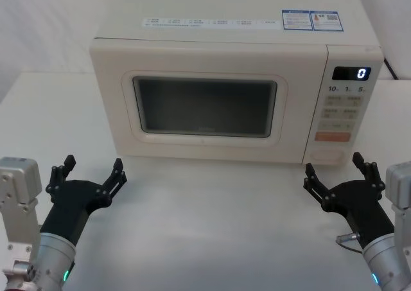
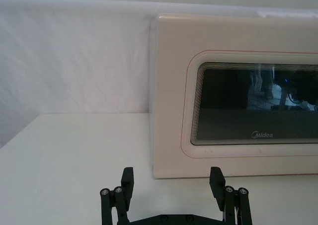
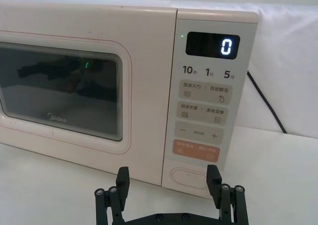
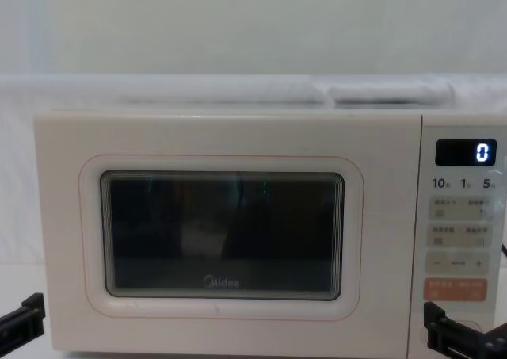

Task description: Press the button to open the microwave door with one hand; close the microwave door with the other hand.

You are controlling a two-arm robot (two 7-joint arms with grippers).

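The microwave door (image 1: 205, 105) is shut, a cream panel with a dark window and the Midea logo (image 2: 262, 134). The wide cream button (image 1: 327, 155) sits at the bottom of the control panel, under the orange key. My left gripper (image 1: 93, 164) hovers open over the table in front of the door's left end, clear of it (image 2: 172, 178). My right gripper (image 1: 334, 164) is open too, just in front of the button (image 3: 189, 176) and apart from it, as the right wrist view shows (image 3: 168, 175). In the chest view one right fingertip (image 4: 451, 339) partly covers the button.
The control panel (image 3: 208, 91) shows 0 on its display, with small keys and an orange key (image 3: 196, 151) below. A black power cord (image 3: 266, 103) runs from behind the microwave down to the table on the right. White table (image 1: 212, 227) stretches between and before the grippers.
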